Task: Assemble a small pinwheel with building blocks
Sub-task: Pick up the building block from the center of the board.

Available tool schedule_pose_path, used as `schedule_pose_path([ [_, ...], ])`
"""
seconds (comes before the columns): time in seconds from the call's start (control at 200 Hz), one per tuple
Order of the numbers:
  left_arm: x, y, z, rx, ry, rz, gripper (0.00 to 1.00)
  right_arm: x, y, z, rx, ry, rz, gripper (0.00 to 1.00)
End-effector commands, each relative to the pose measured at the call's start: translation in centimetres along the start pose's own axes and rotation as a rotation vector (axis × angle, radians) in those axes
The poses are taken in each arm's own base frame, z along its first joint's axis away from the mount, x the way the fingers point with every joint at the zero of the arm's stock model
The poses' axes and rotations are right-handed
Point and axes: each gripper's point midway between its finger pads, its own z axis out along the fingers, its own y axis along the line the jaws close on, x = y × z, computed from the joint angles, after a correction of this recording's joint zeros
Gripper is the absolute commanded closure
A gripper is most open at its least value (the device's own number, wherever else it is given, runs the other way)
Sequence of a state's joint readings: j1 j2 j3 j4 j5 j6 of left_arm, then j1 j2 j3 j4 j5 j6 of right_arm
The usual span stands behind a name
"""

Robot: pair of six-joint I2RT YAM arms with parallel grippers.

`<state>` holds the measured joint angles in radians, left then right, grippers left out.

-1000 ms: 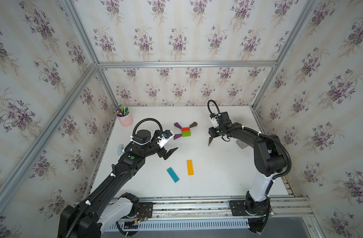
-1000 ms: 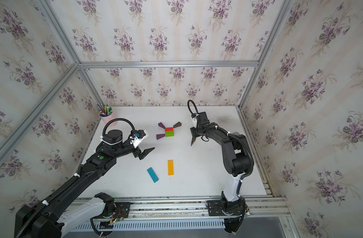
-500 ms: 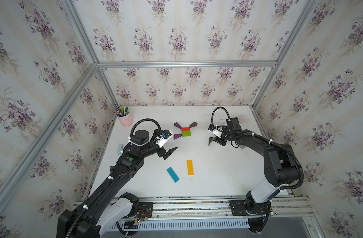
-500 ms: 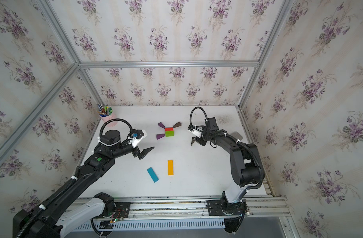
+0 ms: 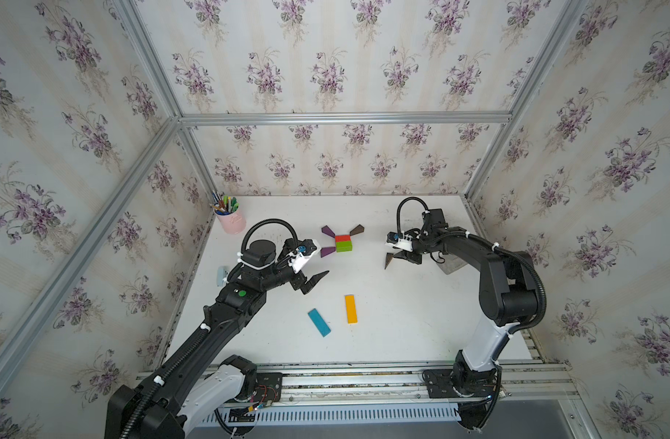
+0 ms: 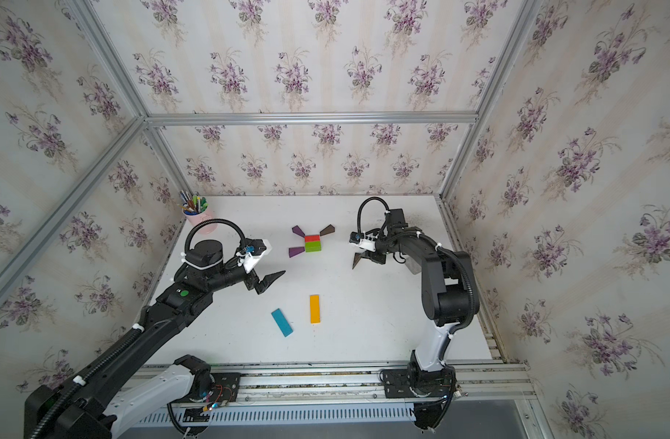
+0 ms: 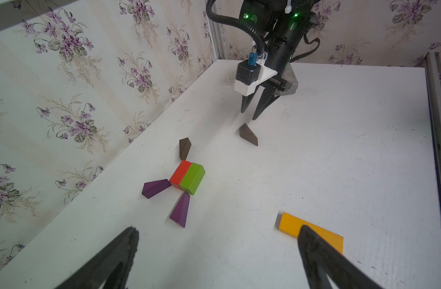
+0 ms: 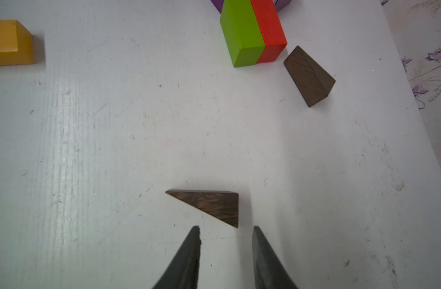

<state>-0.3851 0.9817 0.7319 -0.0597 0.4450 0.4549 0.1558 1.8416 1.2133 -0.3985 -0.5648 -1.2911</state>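
I see a pink cup (image 5: 232, 223) (image 6: 206, 222) standing in the far left corner of the white table (image 5: 402, 327). It is packed with coloured pens (image 5: 223, 203) that lean out over its rim. Floral wallpaper (image 5: 364, 57) with purple sprigs covers the walls on three sides. Aluminium frame bars (image 5: 345, 118) run up the corners and across the back wall.

At the table's left edge a small pale blue thing (image 5: 222, 274) sits against the wall; I cannot tell what it is. Towards the right side lies a flat grey piece (image 5: 450, 268), partly hidden. A metal rail (image 5: 345, 374) runs along the near edge, with a slotted strip (image 5: 345, 416) below it.
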Motion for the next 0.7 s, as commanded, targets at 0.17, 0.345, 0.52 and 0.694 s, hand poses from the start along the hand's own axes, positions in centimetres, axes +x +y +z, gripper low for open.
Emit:
schedule_pose_path([
  [0.17,-0.2,0.3,0.1,-0.014,-0.008,0.004,0.0,1.0,1.6,2.1,-0.064,0.135,-0.066,0.6],
  [0.345,-0.1,0.3,0.2,-0.012,-0.006,0.003,0.0,0.9,0.5,2.2,0.001,0.14,-0.069,0.55],
  [0.52,0.1,0.3,0.3,-0.01,-0.002,0.002,0.0,1.1,0.3,2.5,-0.007,0.158,-0.091,0.54],
  [0.694,0.3,0.3,0.4,-0.011,0.006,0.001,0.0,1.3,0.0,3.0,-0.008,0.187,-0.154,0.53],
])
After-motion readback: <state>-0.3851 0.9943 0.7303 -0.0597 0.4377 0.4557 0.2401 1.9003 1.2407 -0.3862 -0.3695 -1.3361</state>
